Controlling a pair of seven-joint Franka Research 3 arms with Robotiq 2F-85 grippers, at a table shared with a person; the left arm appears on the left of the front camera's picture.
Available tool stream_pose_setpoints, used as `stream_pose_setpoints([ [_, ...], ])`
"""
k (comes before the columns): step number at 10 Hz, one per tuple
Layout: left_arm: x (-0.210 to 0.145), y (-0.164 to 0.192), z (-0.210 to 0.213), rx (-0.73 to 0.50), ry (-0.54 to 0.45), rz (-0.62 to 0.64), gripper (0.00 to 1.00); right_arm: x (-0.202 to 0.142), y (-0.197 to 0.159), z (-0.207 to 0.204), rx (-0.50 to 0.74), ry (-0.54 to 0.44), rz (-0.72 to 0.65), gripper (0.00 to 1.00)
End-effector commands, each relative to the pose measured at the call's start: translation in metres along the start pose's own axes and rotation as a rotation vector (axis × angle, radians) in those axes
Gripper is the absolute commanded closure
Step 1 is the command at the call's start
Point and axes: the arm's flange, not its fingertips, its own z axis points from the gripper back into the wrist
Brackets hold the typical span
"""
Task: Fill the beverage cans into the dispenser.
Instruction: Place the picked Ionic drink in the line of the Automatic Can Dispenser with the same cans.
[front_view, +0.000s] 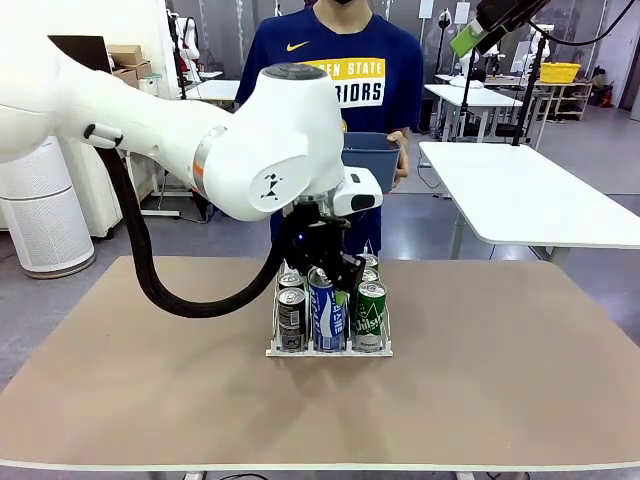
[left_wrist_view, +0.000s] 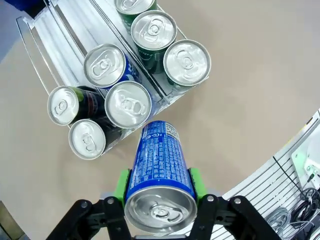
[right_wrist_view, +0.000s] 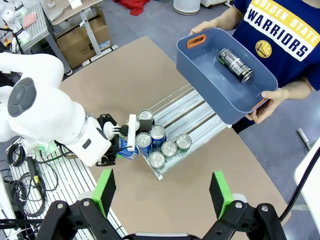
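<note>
Nearest the robot, the left fingers are clenched on a blue-and-white can, pads on opposite sides of its upper body. The can is tipped, with its base right at the front of the dispenser, though I cannot tell whether it touches the lip. It is probably a thin, smooth metal shell: stiff while sealed, fairly weighty if full, slick under the pads and easily dented. A firm hold across the round body, well clear of the rim, therefore seems best. The dispenser stands mid-counter with its front already crowded by two black cans in one lane, two blue cans in the middle and three green cans in the third. These cans and the thin wire dividers block entry from the front, while the rear stretches of the lanes lie bare. Beyond the far end, the person's hands hold a blue-grey bin with a loose black can lying inside. High above the counter, the right fingers stand spread and hold nothing.
</note>
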Motion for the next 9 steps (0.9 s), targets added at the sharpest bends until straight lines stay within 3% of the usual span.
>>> stream_pose_setpoints([
  [1, 0.016, 0.000, -0.003, 0.004, -0.022, 0.006, 0.43, -0.001, 0.001, 0.000, 0.008, 0.006, 0.002, 0.00],
  [9, 0.052, 0.049, -0.034, 0.004, 0.012, 0.086, 0.43, -0.001, 0.001, 0.000, 0.008, 0.006, 0.002, 0.00],
])
